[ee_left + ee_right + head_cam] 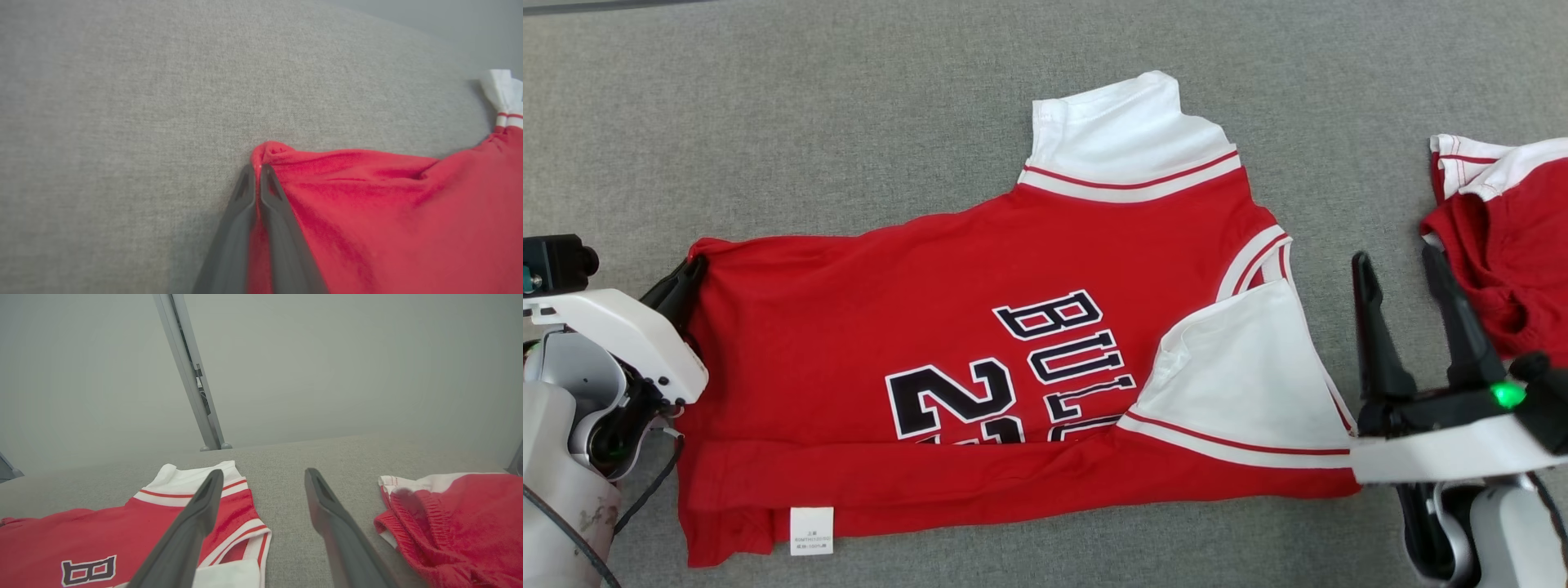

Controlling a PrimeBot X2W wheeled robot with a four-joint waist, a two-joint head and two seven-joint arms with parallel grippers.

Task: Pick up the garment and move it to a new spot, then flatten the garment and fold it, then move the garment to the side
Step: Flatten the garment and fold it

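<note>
The garment, a red jersey with white sleeves and black lettering, lies spread on the grey cloth surface, its near long edge folded over with a white label showing. My left gripper is shut on the garment's far left corner, red fabric pinched between the dark fingers. My right gripper stands open just right of the garment's near white sleeve, nothing between its fingers. The right wrist view has the jersey at lower left.
Red shorts with white trim lie bunched at the right edge, close to my right gripper, and reappear in the right wrist view. A grey metal post rises beyond the surface's far edge.
</note>
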